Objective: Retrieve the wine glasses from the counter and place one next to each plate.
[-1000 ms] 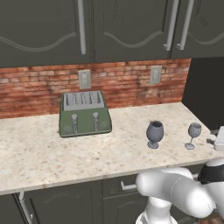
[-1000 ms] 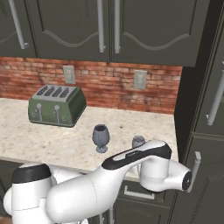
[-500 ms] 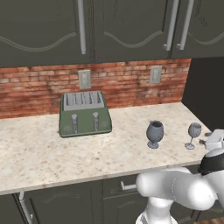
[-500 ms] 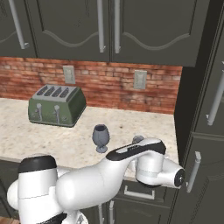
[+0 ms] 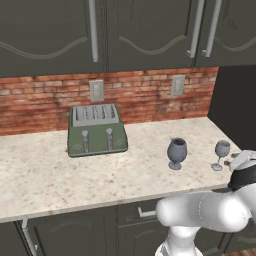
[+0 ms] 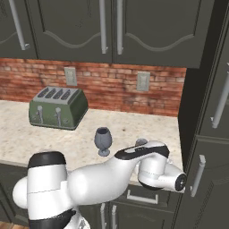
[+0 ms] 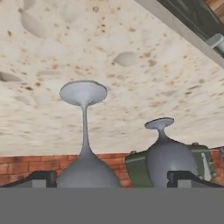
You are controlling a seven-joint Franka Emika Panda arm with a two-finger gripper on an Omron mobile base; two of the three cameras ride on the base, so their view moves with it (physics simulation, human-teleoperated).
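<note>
Your arm has swung further right along the counter (image 5: pixel 50 185) edge. Your gripper (image 7: pixel 109 177) gapes wide, empty, fingers (image 7: pixel 41 178) flanking the slim glass (image 7: pixel 85 144); the squat glass (image 7: pixel 168 157) stands beside it.

A home kitchen: a green toaster (image 5: pixel 97 130) stands on a speckled stone counter (image 5: pixel 45 177) against a red brick backsplash (image 5: pixel 45 102), with dark panelled cabinets (image 5: pixel 145 30) above the toaster.

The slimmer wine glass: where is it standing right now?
In the left base view the slimmer wine glass stands upright near the counter right end, just right of the squat dark glass and well right of the green toaster.
</note>
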